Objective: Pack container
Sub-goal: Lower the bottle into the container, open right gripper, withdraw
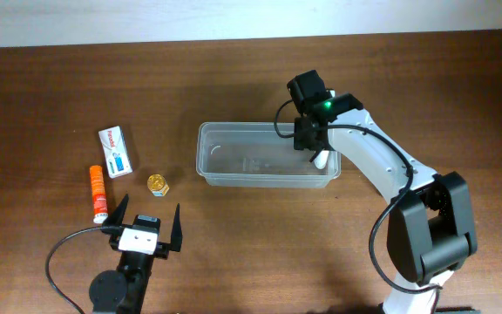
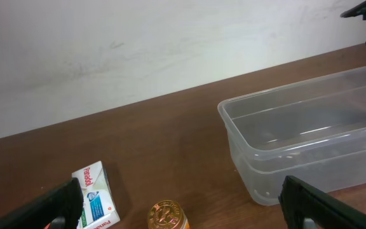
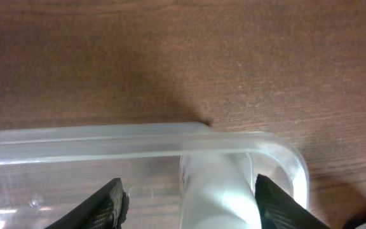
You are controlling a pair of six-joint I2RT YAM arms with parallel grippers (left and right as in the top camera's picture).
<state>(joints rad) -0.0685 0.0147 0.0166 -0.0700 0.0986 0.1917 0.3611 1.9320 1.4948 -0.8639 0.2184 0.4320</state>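
Dark brown wooden surface (image 1: pixel 234 70) meets a pale wall behind. On it, near the middle, sits the clear container (image 1: pixel 234 170). Its only contents are a white cylindrical item (image 3: pixel 218 191) tucked into the rounded corner at its right end.

Off to the left, outside the tub, lie a white-and-blue box (image 1: pixel 116 150), an orange tube (image 1: pixel 98 192) and a small gold-topped jar (image 1: pixel 158 184).

Reaching over from the right, the right arm points its right hand (image 3: pixel 192 202) down over that corner. Its jaws are parted wider than the white item, with a gap on one side.

At the near edge, the left hand (image 1: pixel 149 211) hovers, spread wide and empty.
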